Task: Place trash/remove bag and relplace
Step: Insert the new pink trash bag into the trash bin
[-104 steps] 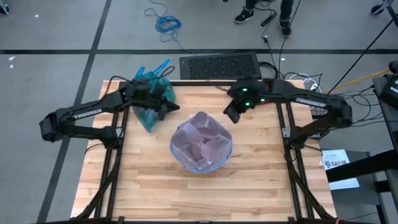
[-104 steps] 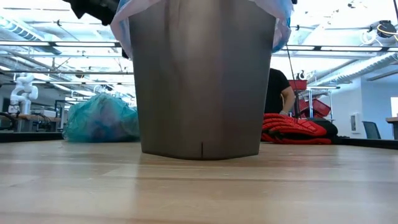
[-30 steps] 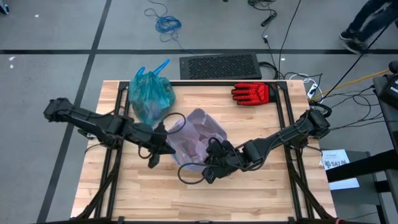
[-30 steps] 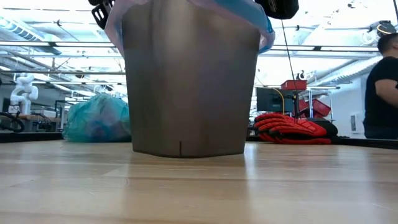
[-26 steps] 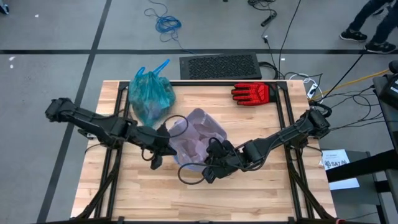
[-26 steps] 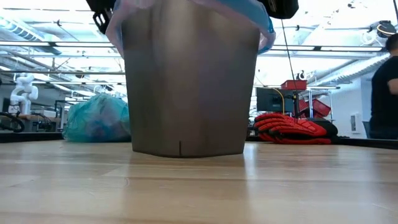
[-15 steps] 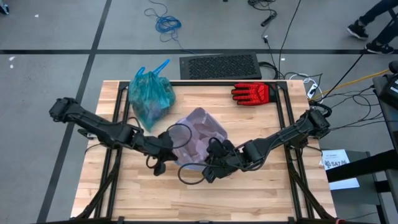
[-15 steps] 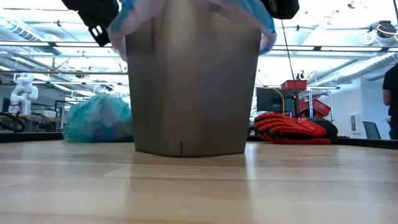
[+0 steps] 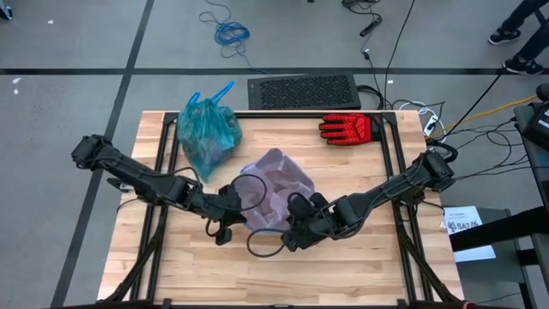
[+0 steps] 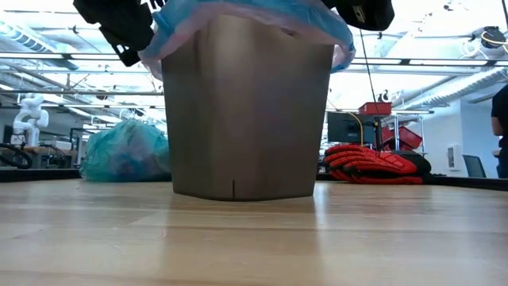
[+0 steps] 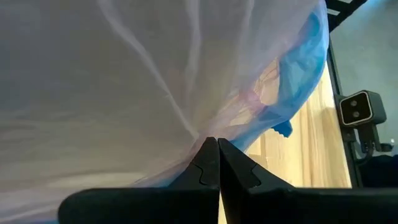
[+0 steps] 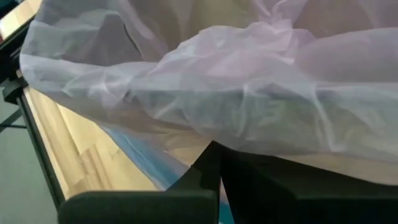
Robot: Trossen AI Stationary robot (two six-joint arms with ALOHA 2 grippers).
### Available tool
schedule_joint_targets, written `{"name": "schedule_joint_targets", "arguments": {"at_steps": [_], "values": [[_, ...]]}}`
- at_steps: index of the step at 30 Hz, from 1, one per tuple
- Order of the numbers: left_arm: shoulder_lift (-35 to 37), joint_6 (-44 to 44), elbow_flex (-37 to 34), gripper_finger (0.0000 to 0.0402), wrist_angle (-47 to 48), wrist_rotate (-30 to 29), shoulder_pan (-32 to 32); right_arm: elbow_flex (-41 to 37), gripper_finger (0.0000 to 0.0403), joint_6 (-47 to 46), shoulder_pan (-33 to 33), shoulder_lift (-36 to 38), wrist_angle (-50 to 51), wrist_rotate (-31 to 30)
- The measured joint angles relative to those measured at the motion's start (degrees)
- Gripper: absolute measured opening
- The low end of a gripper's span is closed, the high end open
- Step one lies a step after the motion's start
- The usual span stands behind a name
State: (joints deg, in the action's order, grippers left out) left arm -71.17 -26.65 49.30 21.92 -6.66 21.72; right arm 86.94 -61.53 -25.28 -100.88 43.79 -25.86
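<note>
Left gripper (image 11: 217, 158) has its two dark fingers pressed together on a fold of the pale pink liner (image 11: 143, 93), at the near-left rim of the grey bin (image 10: 246, 111). Right gripper (image 12: 214, 165) is likewise pinched tight on the same liner (image 12: 249, 81) at the bin's near-right rim. Seen from above, both grippers, left (image 9: 225, 206) and right (image 9: 300, 225), flank the near side of the bin, whose mouth is covered by the pink film (image 9: 273, 193) with a blue strip draped over the rim (image 10: 254, 14). Bin stands near the middle of the wooden table (image 9: 343, 266). The teal-green bag (image 9: 208, 129), full and bunched at the top, sits at the far-left of the table, close to the bin. A red glove (image 9: 347, 129) lies at the far right
</note>
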Motion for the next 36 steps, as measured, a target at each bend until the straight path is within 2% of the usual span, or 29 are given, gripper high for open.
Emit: {"name": "schedule_joint_targets", "arguments": {"at_steps": [11,16,22,27,30,33,36], "values": [[-1.5,-0.5,0.0,0.0,-0.68,-1.92,0.54,-0.2,0.0,-2.3,-0.56,0.0,-0.75,0.28],[3.75,-1.19,0.47,0.0,0.08,-1.96,0.54,3.31,0.0,0.22,-1.54,0.15,0.36,0.68],[11.66,-3.74,1.4,0.0,3.24,-2.92,0.43,12.44,0.0,3.99,-1.89,0.15,9.79,2.17],[13.73,-9.95,1.49,0.0,11.2,-3.12,0.43,23.2,0.0,6.63,-0.5,0.25,22.41,0.97],[13.07,-13.26,0.83,0.0,15.57,-5.86,0.43,29.68,0.0,5.2,2.56,0.33,34.39,-1.75],[12.75,-14.84,0.26,0.0,16.49,-10.15,-0.07,33.91,0.0,1.41,7.47,0.33,46.53,-1.75],[12.67,-14.98,0.13,0.0,16.34,-12.38,-1.91,33.61,0.0,5.93,12.74,1.34,44.91,0.11]]}}
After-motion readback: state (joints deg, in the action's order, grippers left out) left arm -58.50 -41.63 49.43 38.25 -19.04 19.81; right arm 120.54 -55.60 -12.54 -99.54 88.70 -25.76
